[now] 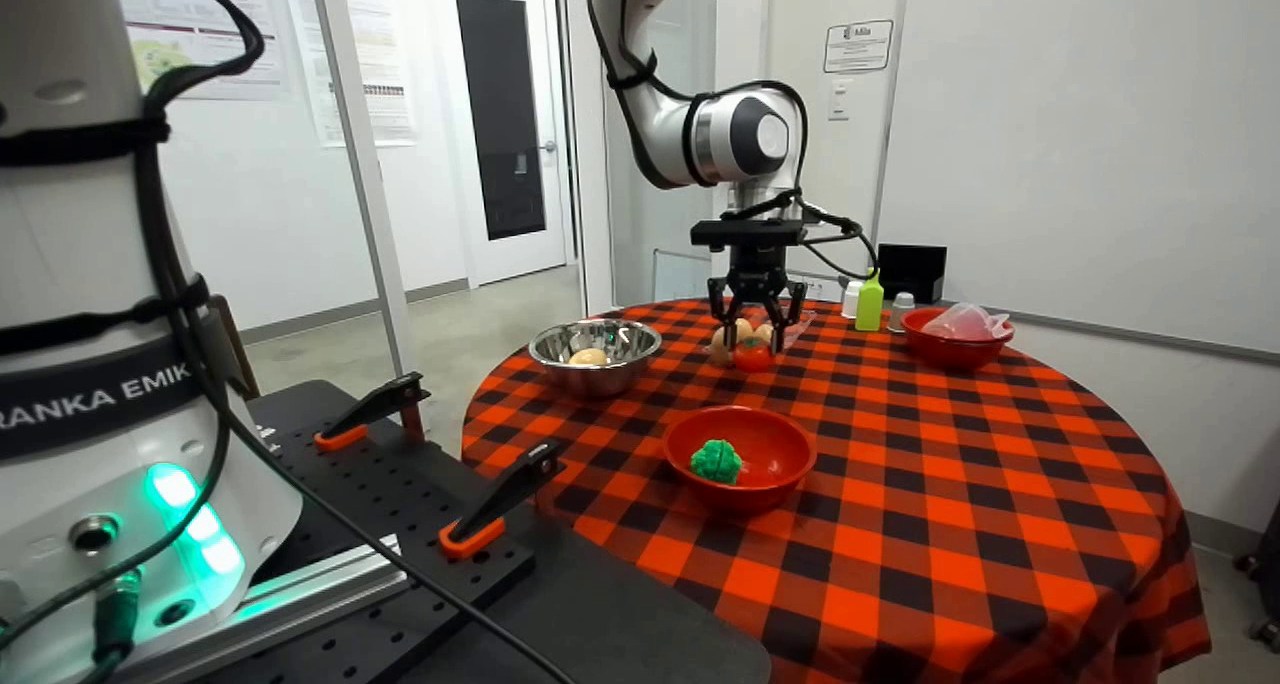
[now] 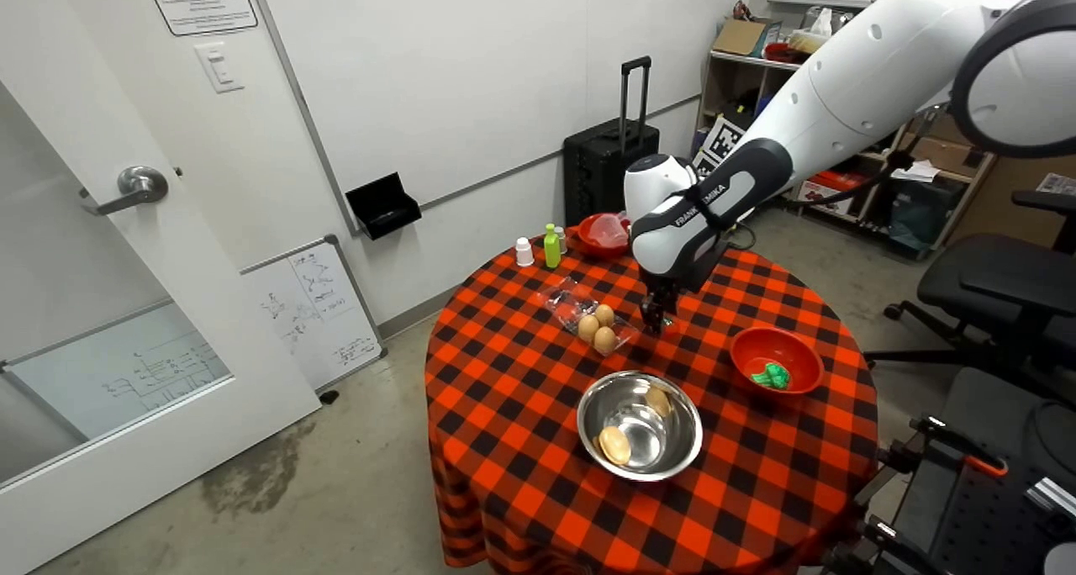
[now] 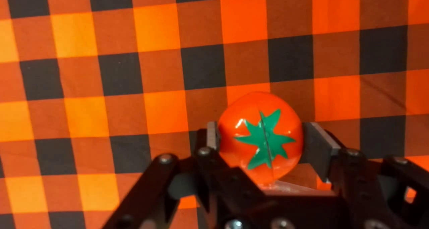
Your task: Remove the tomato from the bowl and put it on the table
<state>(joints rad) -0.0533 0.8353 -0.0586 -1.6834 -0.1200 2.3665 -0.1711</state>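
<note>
The tomato is red with a green star-shaped top (image 3: 264,122) and is between the fingers of my gripper, with the checked table (image 1: 1000,524) beneath. It also shows in both exterior views (image 1: 752,357) (image 2: 669,328), partly hidden by the gripper. My gripper (image 3: 266,142) is lowered around it, one finger on each side. The left finger in the wrist view is very close to the tomato; whether it touches I cannot tell. The fingers stand apart with the tomato between them, and whether they are closed on it I cannot tell either. The silver bowl (image 2: 685,442) stands apart from the gripper and holds a pale yellow-brown item (image 2: 614,445).
Several brown eggs (image 2: 597,327) on a clear plastic tray (image 2: 559,300) lie beside the gripper. A red bowl (image 1: 795,454) holds a green item (image 1: 716,462). A green bottle (image 1: 869,304), white cups (image 2: 524,252) and a red dish (image 1: 955,352) with clear plastic stand farther off.
</note>
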